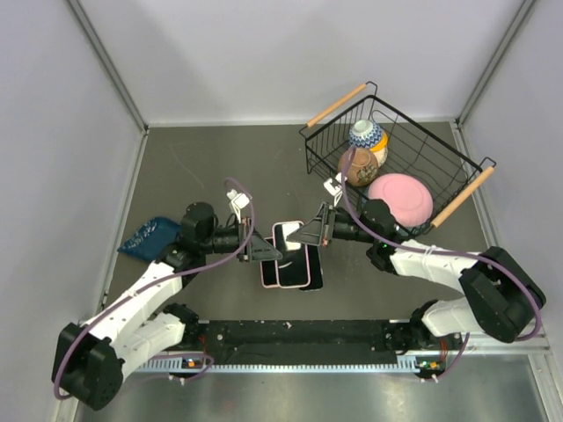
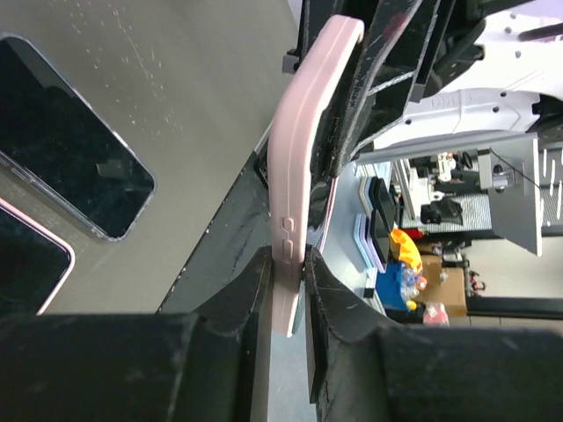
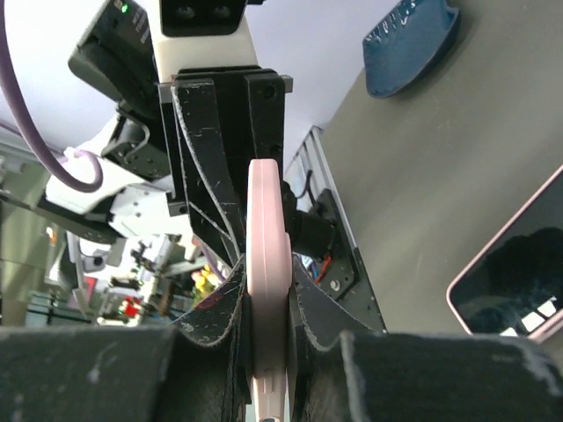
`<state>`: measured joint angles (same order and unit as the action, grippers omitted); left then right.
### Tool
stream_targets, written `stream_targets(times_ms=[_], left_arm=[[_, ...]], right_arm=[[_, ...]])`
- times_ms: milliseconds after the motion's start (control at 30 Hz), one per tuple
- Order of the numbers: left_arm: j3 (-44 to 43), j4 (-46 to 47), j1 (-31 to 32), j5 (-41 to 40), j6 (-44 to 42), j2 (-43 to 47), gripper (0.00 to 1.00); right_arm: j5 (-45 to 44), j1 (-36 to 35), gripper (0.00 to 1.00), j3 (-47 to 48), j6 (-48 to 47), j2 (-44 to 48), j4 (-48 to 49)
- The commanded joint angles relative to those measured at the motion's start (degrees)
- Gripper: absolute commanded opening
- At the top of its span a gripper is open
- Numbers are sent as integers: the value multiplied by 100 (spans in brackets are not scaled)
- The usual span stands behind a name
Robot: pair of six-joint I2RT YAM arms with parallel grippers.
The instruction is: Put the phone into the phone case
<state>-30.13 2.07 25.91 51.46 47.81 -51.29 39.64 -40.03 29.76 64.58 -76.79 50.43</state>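
Observation:
A pink phone case (image 1: 288,235) hangs above the table between both grippers, its dark side up. I cannot tell whether a phone sits in it. My left gripper (image 1: 267,250) is shut on its left end and my right gripper (image 1: 310,236) on its right end. The case shows edge-on in the left wrist view (image 2: 297,167), pinched by the left gripper (image 2: 288,259), and in the right wrist view (image 3: 266,229), pinched by the right gripper (image 3: 266,290). Below lie a pink-edged phone (image 1: 299,268) and a clear-edged phone (image 2: 66,141).
A wire basket (image 1: 457,176) with wooden handles stands at the back right, holding a pink bowl (image 1: 400,198) and two patterned pots. A blue cloth-like object (image 1: 148,236) lies at the left, also in the right wrist view (image 3: 409,40). The walls close in on three sides.

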Motion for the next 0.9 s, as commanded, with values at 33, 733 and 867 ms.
stream_targets(times_ms=[33, 733, 867], left_arm=[[-309, -12, -33, 21, -508, -399, 40], [-1584, -2000, -34, 918, -2083, -672, 45], [-1417, -1527, -25, 1129, -1786, -698, 38]], right_arm=[[782, -145, 0, 680, -894, 446, -771], [2215, -180, 0, 882, -1307, 719, -1475], [2206, -216, 0, 918, -1255, 648, -1423]])
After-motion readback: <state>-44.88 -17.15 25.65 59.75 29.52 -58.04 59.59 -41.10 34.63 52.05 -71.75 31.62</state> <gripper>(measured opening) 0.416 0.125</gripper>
